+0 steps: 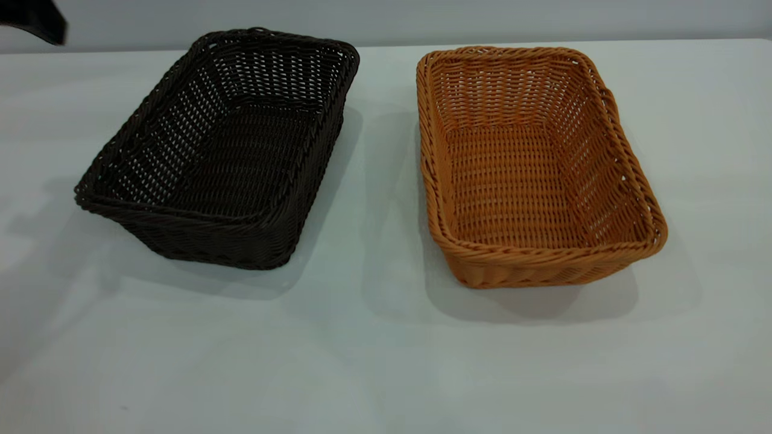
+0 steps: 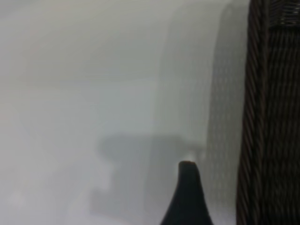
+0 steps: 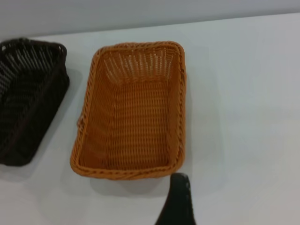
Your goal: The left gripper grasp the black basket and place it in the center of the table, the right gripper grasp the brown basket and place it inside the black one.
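White-grey, the table (image 1: 386, 361) carried both baskets side by side, apart. The black basket (image 1: 223, 150) sat on the left half, the brown basket (image 1: 531, 175) on the right, both upright. The left gripper (image 2: 187, 197) hung just outside the black basket's rim, the right gripper (image 3: 177, 201) above the brown one's near end; I couldn't tell either's spread.

Seen on the table (image 1: 374, 361): the black basket (image 1: 223, 150) at the left and the brown basket (image 1: 531, 169) at the right, side by side with a bare strip between, both upright and empty. Angled slightly away from one another at the near ends. At the upper left corner, a dark piece of the left arm (image 1: 36, 21), well clear of the black basket.
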`<state>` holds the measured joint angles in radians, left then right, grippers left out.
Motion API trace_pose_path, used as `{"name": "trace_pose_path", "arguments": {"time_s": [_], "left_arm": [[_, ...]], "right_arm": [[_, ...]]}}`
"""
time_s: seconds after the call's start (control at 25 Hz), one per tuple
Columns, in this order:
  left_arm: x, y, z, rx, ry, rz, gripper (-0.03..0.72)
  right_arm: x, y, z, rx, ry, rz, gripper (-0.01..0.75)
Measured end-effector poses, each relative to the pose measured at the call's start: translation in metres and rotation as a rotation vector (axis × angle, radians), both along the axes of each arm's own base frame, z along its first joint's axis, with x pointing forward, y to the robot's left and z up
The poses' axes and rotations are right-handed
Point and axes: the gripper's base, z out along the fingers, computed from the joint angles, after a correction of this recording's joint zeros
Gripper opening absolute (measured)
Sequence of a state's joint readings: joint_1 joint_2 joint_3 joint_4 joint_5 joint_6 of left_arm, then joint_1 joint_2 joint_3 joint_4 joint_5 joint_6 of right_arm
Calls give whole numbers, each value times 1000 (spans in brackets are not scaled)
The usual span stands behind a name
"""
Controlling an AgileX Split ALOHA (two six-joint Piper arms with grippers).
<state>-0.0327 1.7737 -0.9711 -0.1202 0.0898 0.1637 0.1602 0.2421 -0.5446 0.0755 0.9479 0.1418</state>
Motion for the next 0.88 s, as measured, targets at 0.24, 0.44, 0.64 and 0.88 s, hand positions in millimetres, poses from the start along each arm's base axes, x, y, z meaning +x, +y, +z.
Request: {"name": "trace_pose_path", "arguments": {"time_s": [0.24, 0.44, 0.64, 0.88], "left_arm": [[40, -27, -31, 27, 31, -100, 527], [63, -33, -65, 32, 75, -115, 527], [79, -39, -96, 34, 109, -124, 527], [93, -61, -122, 38, 116, -169, 456]], "right_arm": [[26, 4, -2, 20, 77, -26, 563], [63, 11, -15, 28, 245, -39, 563], [99, 23, -37, 108, 416, -51, 563], [140, 37, -74, 235, 609, -112, 563]]}}
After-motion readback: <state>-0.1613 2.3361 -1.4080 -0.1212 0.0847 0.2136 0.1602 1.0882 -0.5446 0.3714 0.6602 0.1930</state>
